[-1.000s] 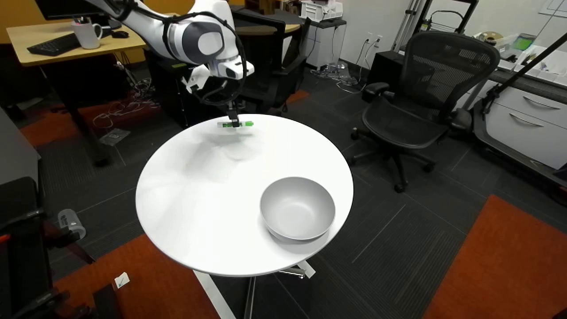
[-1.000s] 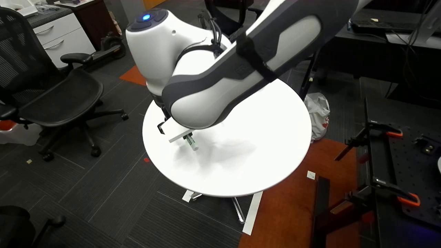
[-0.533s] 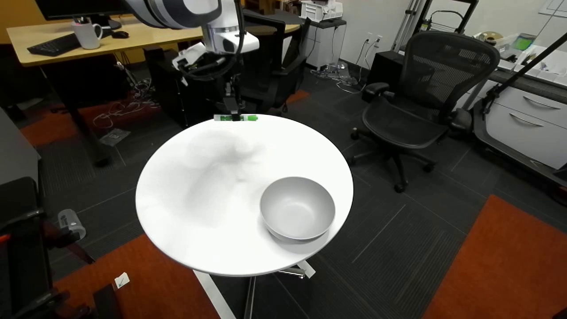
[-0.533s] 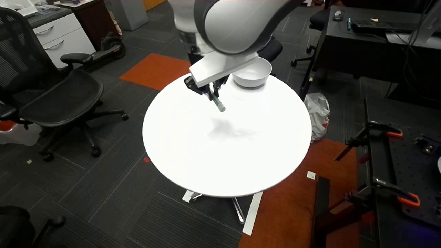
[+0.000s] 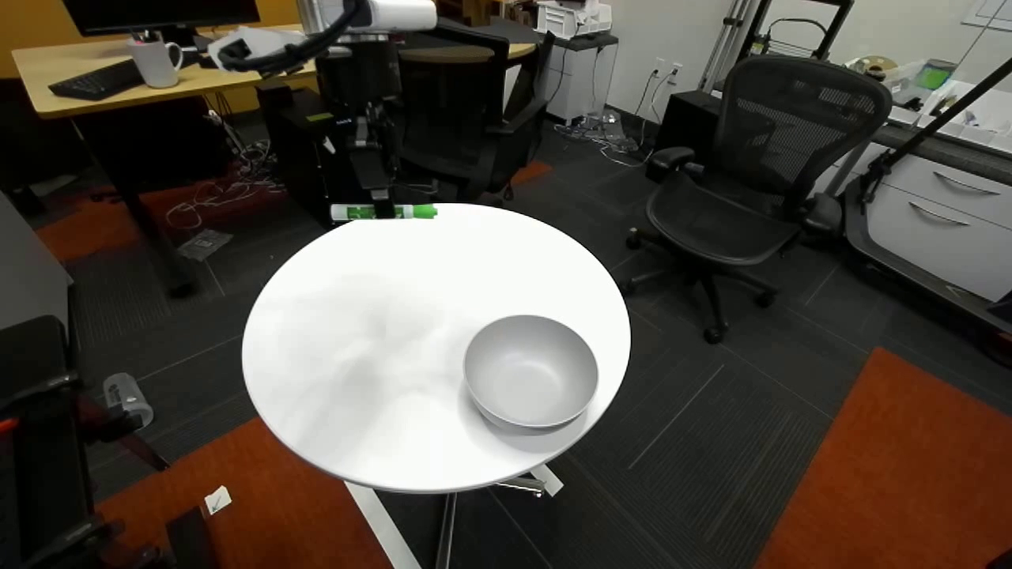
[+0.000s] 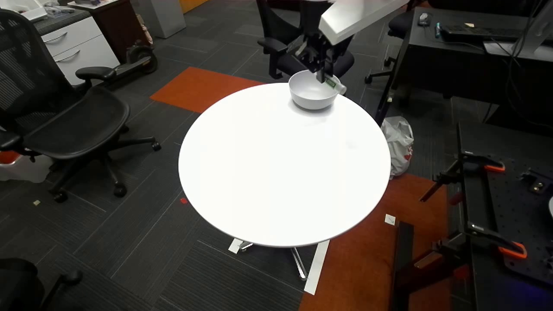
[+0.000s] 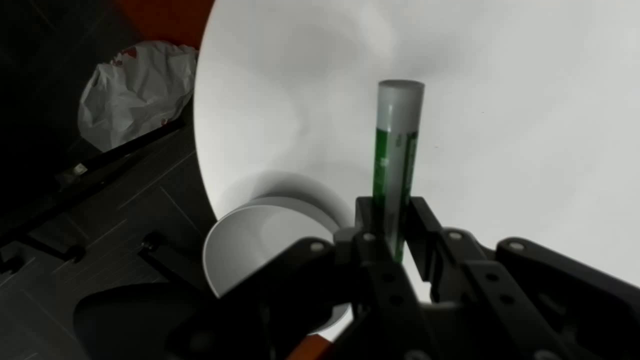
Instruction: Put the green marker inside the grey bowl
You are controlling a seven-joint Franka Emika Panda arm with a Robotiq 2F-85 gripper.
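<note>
Green marker [image 7: 398,145] pinched in your gripper [image 7: 391,215] — you're likely at the carrying step; next, bring it over the grey bowl [image 5: 531,375], then let go.

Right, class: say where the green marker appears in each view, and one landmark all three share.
In an exterior view: green marker, upper left of centre.
In an exterior view: green marker, upper right of centre.
In the wrist view: green marker, just right of centre.
Shared landmark: the grey bowl, visible in all three.
</note>
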